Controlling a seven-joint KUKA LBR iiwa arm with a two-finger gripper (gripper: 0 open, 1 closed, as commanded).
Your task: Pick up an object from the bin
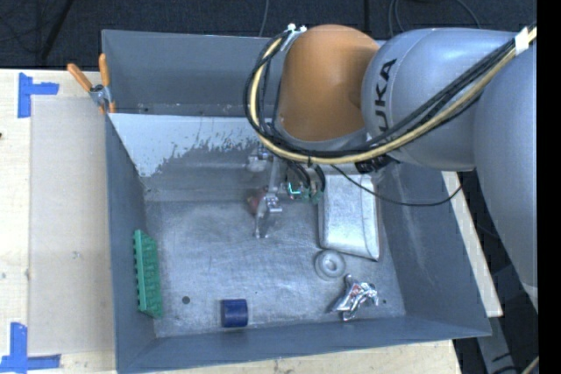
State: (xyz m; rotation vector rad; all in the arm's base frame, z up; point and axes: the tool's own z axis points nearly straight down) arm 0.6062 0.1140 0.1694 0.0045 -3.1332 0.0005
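1. The arm (pixel 438 101) comes in from the right. It has an orange cover (pixel 320 83) on its wrist.
2. The gripper (pixel 266 210) hangs over the middle of the grey bin (pixel 127 232), above a small reddish-brown object.
3. I cannot tell if the gripper is open or closed.
4. The closest thing is that reddish-brown object; a flat silver pack (pixel 351 219) is just to the right of the gripper.
5. A small grey round disc (pixel 330 264) lies just near the pack's near end.
6. A shiny crumpled metal piece (pixel 354 297) lies in the near right corner.
7. A little blue block (pixel 234 312) sits by the near wall.
8. A green comb-like strip (pixel 147 273) lies along the left wall, well apart from the gripper.
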